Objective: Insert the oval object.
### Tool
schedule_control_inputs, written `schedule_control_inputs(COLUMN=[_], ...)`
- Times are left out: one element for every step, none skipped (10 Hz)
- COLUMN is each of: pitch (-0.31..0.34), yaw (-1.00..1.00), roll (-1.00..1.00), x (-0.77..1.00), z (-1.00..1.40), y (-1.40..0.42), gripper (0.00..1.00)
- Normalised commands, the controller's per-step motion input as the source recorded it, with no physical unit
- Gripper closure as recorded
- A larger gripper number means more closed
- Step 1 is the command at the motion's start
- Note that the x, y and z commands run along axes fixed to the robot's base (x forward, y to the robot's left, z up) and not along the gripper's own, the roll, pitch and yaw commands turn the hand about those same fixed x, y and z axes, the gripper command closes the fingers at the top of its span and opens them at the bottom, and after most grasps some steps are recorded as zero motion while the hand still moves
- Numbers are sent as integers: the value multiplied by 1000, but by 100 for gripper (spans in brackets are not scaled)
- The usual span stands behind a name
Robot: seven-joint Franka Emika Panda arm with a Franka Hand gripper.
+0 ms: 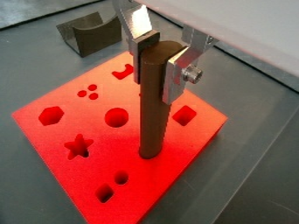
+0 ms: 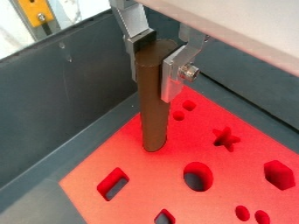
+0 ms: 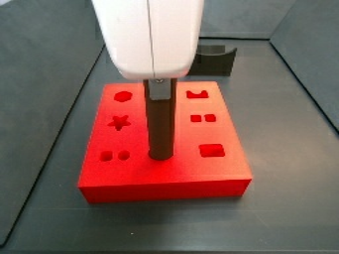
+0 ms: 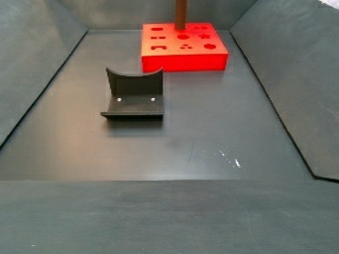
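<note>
No readable writing or brand marks anywhere that I can spot. The gripper (image 1: 162, 54) is hanging right over the red block (image 3: 166, 174), its silver fingers (image 2: 176, 72) clamping the top of the oval peg (image 1: 153, 105). The peg is plain brown, long and slender with rounded sides, standing upright with its bottom end meeting the block's top face near the middle of one edge, among the shaped holes. In a side view the dark grey holder (image 4: 133, 96) is sitting well apart, at about 7 o'clock from the block.
</note>
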Motion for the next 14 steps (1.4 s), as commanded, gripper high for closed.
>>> schedule_control_inputs(pitch=[0, 0, -27, -36, -51, -47, -24, -6, -10, -10, -13, -13, -26, -4], yaw=[0, 0, 0, 0, 3, 0, 0, 0, 0, 0, 0, 0, 0, 0], roll=[69, 0, 0, 53, 106, 97, 131, 150, 169, 154, 114, 71, 0, 0], x=[66, 71, 26, 0, 0, 0, 9, 17, 0, 0, 29, 51, 94, 66], z=[-189, -54, -57, -460, -634, -680, -540, -457, -451, -460, -454, -454, -469, -360], y=[-17, -63, -60, -63, -9, -23, -23, 0, -23, -20, 0, 0, 0, 0], gripper=[100, 100, 100, 100, 100, 100, 100, 100, 100, 100, 100, 100, 100, 100])
